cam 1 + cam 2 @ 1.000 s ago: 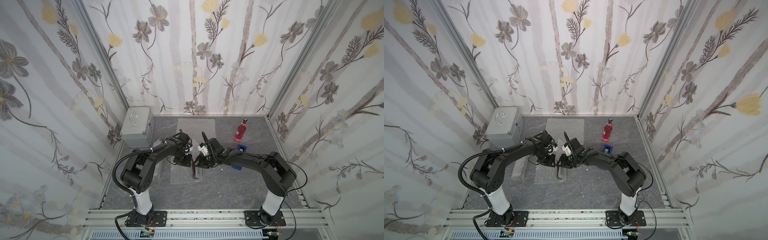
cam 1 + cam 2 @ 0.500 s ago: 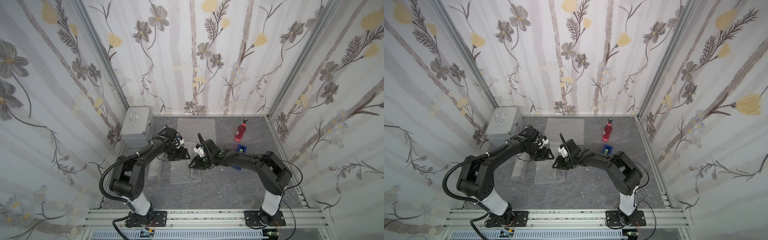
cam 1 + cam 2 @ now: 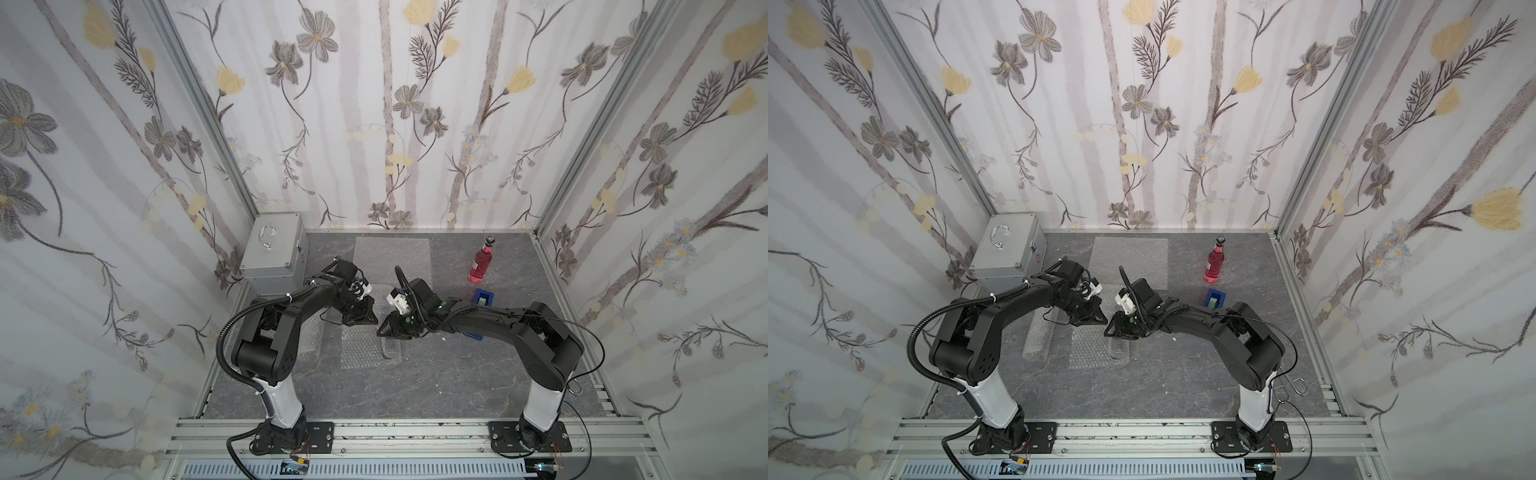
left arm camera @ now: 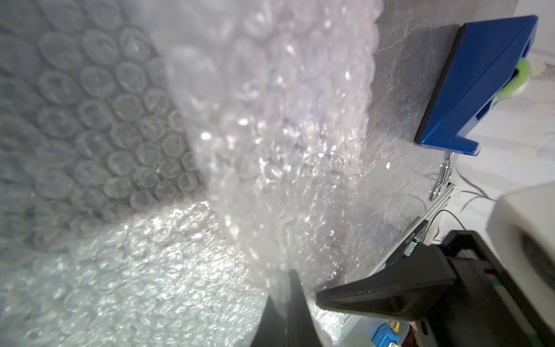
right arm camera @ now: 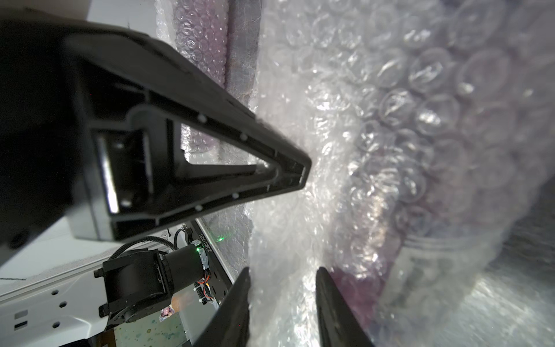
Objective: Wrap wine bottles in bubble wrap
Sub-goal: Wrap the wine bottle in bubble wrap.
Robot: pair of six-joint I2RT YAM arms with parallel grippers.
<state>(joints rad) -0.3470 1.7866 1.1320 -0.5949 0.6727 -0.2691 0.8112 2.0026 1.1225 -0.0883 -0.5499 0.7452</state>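
Inspecting the bench [image 3: 415, 386], clock read with 12 at its far edge and 6 at its near edge.

Silver case [image 3: 272, 253]: closed, handle up, in the 10 o'clock corner.

Wrapped roll [image 3: 1038, 336]: a tube of bubble wrap lying at 9 o'clock. Purple shows through it in the right wrist view.

Left hand [image 3: 373, 321]: near the bench centre, fingers drawn fully together. A fold of the centre sheet [image 3: 361, 349] is pinched at their tips and rises to them like a tent in the left wrist view.

Centre sheet: bubble wrap spread just toward 6 o'clock of the bench centre, with its 3 o'clock side lifted and bunched.

Purple bottle [image 5: 426, 180]: lying inside that bunched side, seen only through the bubbles.

Right hand [image 3: 380, 332]: tip to tip with the left hand, just beside it. Its fingers stand partly apart, and bunched wrap fills the gap between them. Whether they press on it cannot be told.

Rear sheet [image 3: 392, 257]: bubble wrap lying flat at 12 o'clock, apart from both hands.

Red-pink bottle [image 3: 481, 262]: upright at 1 o'clock, cap on, well apart from both hands.

Blue tape dispenser [image 3: 484, 297]: at 2 o'clock, near the red-pink bottle on its 6 o'clock side
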